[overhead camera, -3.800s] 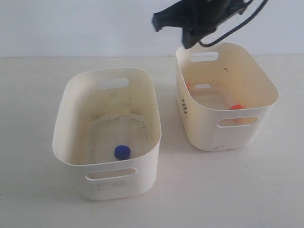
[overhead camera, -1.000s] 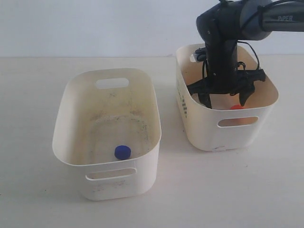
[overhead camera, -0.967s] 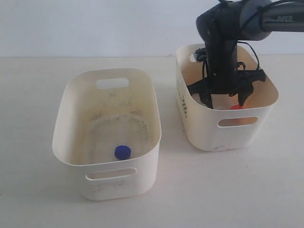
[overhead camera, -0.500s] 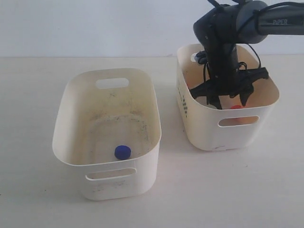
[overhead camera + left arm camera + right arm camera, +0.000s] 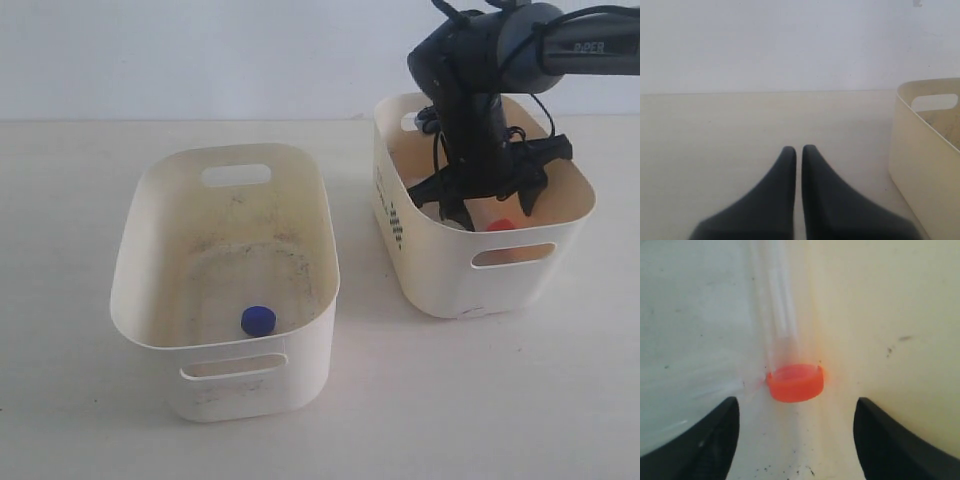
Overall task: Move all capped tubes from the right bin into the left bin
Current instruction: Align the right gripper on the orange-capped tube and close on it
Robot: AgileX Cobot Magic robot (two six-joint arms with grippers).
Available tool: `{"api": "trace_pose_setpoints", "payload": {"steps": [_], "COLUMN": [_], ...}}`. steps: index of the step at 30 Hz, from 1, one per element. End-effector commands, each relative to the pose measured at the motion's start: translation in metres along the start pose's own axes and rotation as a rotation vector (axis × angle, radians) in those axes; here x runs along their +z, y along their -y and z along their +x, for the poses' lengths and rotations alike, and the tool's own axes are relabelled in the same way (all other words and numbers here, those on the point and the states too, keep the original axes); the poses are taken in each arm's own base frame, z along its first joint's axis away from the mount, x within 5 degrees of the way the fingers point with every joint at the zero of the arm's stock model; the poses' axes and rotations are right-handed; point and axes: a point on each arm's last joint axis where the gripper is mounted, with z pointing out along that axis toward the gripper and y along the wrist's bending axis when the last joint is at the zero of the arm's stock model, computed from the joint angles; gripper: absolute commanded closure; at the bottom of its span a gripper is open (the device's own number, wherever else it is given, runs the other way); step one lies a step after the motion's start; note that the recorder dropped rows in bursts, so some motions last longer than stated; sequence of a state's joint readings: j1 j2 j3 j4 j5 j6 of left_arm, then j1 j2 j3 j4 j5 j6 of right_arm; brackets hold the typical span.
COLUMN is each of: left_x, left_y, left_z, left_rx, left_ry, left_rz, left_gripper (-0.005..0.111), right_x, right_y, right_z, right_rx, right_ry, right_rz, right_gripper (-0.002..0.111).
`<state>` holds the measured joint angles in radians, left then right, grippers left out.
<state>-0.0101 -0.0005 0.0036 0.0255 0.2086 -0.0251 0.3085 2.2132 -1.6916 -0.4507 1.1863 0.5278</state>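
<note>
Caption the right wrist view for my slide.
Open right pincer poised either side of the orange-capped tube inside the right bin, fingers clear of the cap, nothing gripped yet.

Two cream bins show, a plain bin (image 5: pixel 150 260) and a dashed bin (image 5: pixel 440 280), with two capped tubes, one blue-capped tube (image 5: pixel 258 320) and one orange-capped tube (image 5: pixel 795 383), one table (image 5: pixel 80 420), and two grippers, the left gripper (image 5: pixel 796 150) and right gripper (image 5: pixel 492 210).

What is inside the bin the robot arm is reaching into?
A clear tube with an orange cap sits by the bin's wall. The open right gripper has a finger on each side of the cap. The arm and near wall hide the rest of the floor.
</note>
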Motion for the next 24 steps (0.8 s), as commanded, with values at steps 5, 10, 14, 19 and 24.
{"api": "trace_pose_setpoints", "payload": {"steps": [5,10,14,19,24], "left_x": [0.0,0.0,0.0,0.0,0.0], "left_y": [0.0,0.0,0.0,0.0,0.0], "left_z": [-0.002,-0.002,-0.002,-0.002,-0.002], "left_rx": [-0.016,-0.016,-0.016,-0.016,-0.016], "left_ry": [0.009,0.009,0.009,0.009,0.009], "left_rz": [0.001,0.001,0.001,0.001,0.001], "left_gripper": [0.102,0.102,0.102,0.102,0.102], "right_x": [0.018,0.028,0.029,0.03,0.03], "right_y": [-0.011,-0.016,-0.016,-0.014,-0.014], "right_z": [0.002,0.003,0.002,0.001,0.001], "right_rx": [0.028,0.022,0.023,0.014,0.012], "right_ry": [-0.044,-0.07,-0.064,-0.05,-0.048], "right_rz": [-0.07,-0.065,-0.054,-0.04,-0.037], "right_gripper": [0.045,0.045,0.045,0.045,0.059]}}
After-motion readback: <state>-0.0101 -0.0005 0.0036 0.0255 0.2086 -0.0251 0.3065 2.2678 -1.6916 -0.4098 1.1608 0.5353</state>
